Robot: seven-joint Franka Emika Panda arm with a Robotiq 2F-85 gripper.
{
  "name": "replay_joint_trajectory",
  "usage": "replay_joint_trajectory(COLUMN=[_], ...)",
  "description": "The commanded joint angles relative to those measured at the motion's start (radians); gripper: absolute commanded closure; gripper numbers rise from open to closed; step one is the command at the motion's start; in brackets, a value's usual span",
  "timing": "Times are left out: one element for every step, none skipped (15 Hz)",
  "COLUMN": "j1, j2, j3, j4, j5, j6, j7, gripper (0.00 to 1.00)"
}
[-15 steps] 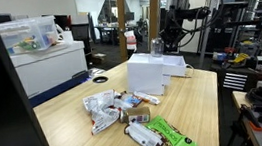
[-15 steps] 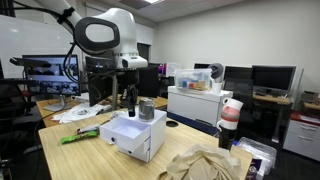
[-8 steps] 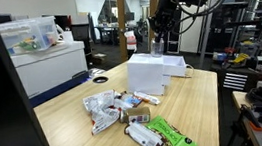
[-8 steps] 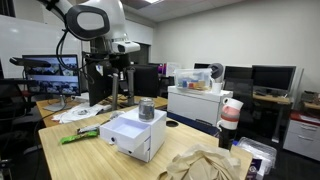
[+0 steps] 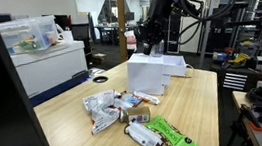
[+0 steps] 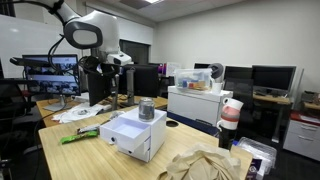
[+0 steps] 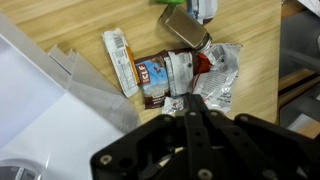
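You swung the gripper [image 5: 151, 38] sideways since a moment before, jaws shut, white box [image 5: 146, 73] stood between it and the scattered snack wrappers [image 7: 170, 72].

A wooden worktop [image 5: 200, 100] fills the lower middle of both exterior views. A green packet [image 5: 171, 136] lies near its bottom edge in an exterior view. At the left of that frame a white printer [image 5: 49, 65] stands apart from the worktop, with a clear plastic bin [image 5: 28, 35] on top. In an exterior view a crumpled beige cloth [image 6: 205, 163] lies at the bottom centre. A red-and-white cup [image 6: 231, 113] stands right of centre, and a dark monitor [image 6: 272, 80] is behind it.
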Motion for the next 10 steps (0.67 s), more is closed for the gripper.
replay_joint_trajectory(j1=[0.001, 0.0, -0.004, -0.008, -0.009, -0.011, -0.012, -0.014, -0.017, -0.019], j2=[0.028, 0.037, 0.054, 0.068, 0.081, 0.092, 0.102, 0.109, 0.115, 0.122], j3=[0.005, 0.007, 0.01, 0.014, 0.016, 0.017, 0.02, 0.021, 0.023, 0.025], j4=[-0.025, -0.028, -0.038, -0.046, -0.052, -0.055, -0.059, -0.064, -0.067, -0.075], j5=[0.037, 0.032, 0.016, 0.002, -0.004, -0.011, -0.018, -0.031, -0.044, -0.069], j6=[-0.009, -0.012, -0.008, -0.003, -0.008, -0.012, -0.015, -0.018, -0.017, -0.006], j7=[-0.099, -0.112, -0.125, -0.126, -0.139, -0.15, -0.159, -0.172, -0.181, -0.188], gripper=[1.0, 1.0, 1.0, 0.74, 0.73, 0.68, 0.62, 0.55, 0.47, 0.4])
